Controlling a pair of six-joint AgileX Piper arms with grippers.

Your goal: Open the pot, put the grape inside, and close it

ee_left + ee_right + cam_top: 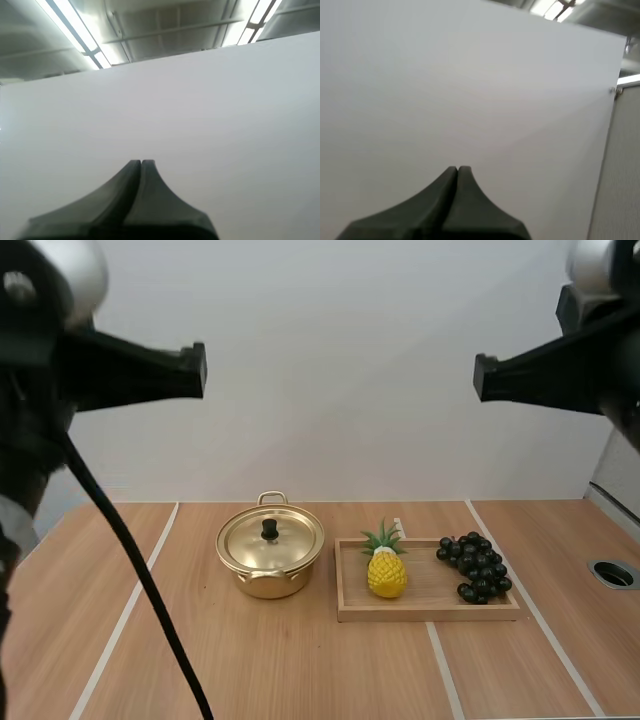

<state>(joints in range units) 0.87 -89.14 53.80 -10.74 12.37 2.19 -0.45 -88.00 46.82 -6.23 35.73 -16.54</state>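
A gold pot [270, 558] stands on the table with its lid [270, 537] on, a black knob in the lid's middle. To its right a bunch of dark grapes [475, 566] lies at the right end of a wooden tray [430, 612]. My left gripper [198, 370] hangs high above the table at the left, its fingers shut together as one wedge [141, 164]. My right gripper [481, 376] hangs high at the right, likewise shut on nothing [457, 170]. Both face a plain white wall.
A yellow toy pineapple [386, 568] stands on the tray's left part. Pale strips run across the wooden table [130, 600]. A round hole [613, 573] sits in the table at the far right.
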